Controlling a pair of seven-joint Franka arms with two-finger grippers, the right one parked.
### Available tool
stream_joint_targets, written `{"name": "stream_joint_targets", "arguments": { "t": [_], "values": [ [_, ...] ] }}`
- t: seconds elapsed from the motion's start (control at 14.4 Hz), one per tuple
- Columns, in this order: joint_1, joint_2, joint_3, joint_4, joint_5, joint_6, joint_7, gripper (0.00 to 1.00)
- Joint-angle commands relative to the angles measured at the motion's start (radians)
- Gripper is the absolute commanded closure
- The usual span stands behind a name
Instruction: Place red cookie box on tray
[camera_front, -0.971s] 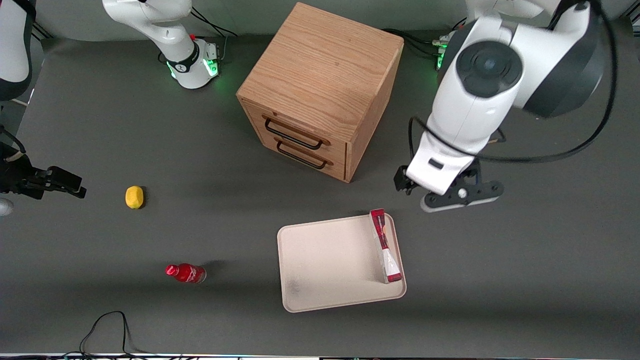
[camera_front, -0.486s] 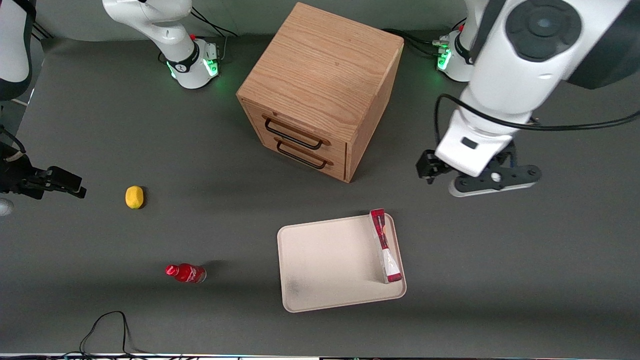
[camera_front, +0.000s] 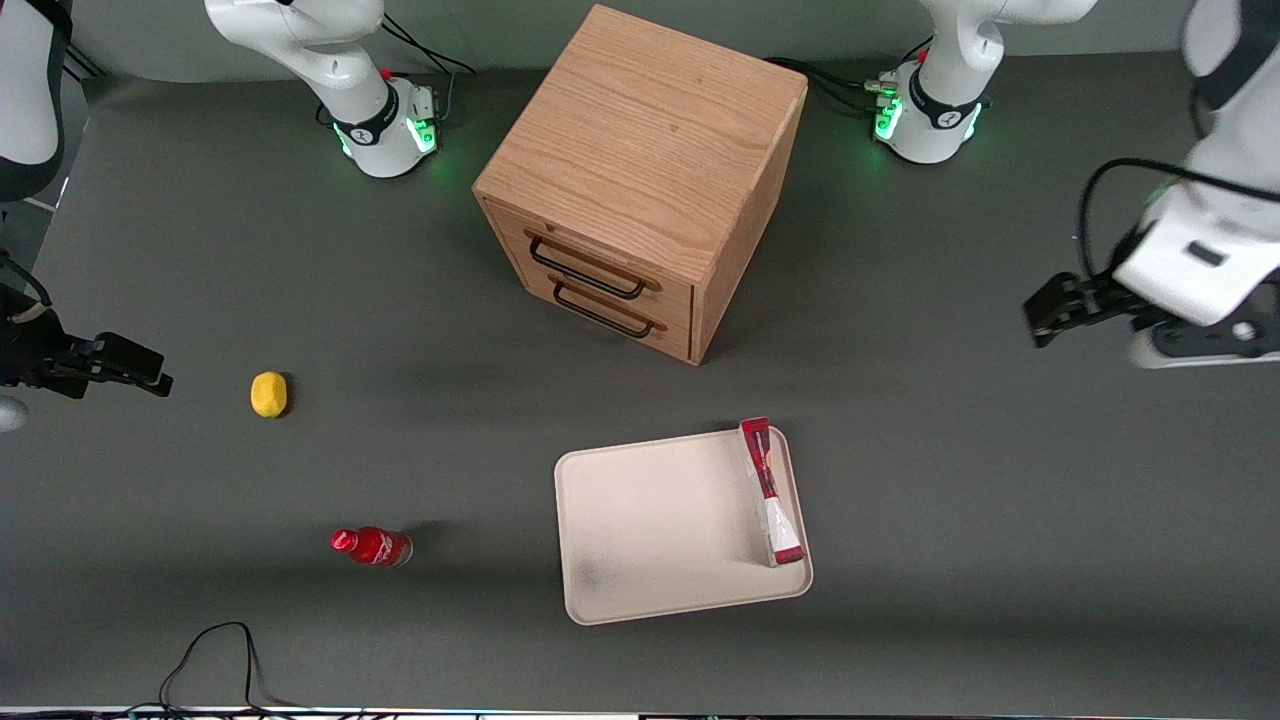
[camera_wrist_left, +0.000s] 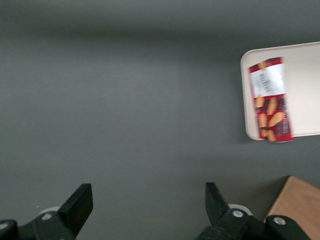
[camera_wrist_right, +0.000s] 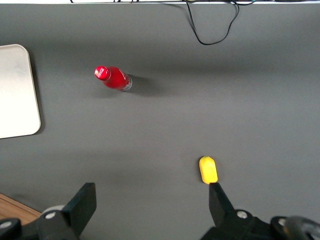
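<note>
I see the red cookie box (camera_front: 771, 492) lying flat on the tray (camera_front: 660, 520), its long axis along the tray's edge toward the working arm. My gripper (camera_wrist_left: 149, 200) hangs well apart over bare table, jaws wide open, holding nothing.

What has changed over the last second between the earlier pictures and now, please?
The left arm's claw drew away from the tray, toward the working arm's end of the table, open and empty. The red cookie box stayed on the tray along its edge; the wooden cabinet, lemon and red bottle did not move.
</note>
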Motion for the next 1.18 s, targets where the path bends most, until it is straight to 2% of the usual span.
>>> {"name": "stream_joint_targets", "arguments": {
  "t": [0.0, 0.56, 0.83, 1.11],
  "values": [
    [0.068, -0.15, -0.016, -0.209, -0.002, 0.096, 0.065, 0.0],
    [0.072, -0.224, -0.008, -0.239, -0.01, 0.101, 0.084, 0.0],
    [0.094, -0.192, -0.014, -0.193, -0.024, 0.057, 0.125, 0.0],
    [0.115, -0.115, -0.04, -0.047, -0.024, -0.048, 0.124, 0.0]
  ]
}}
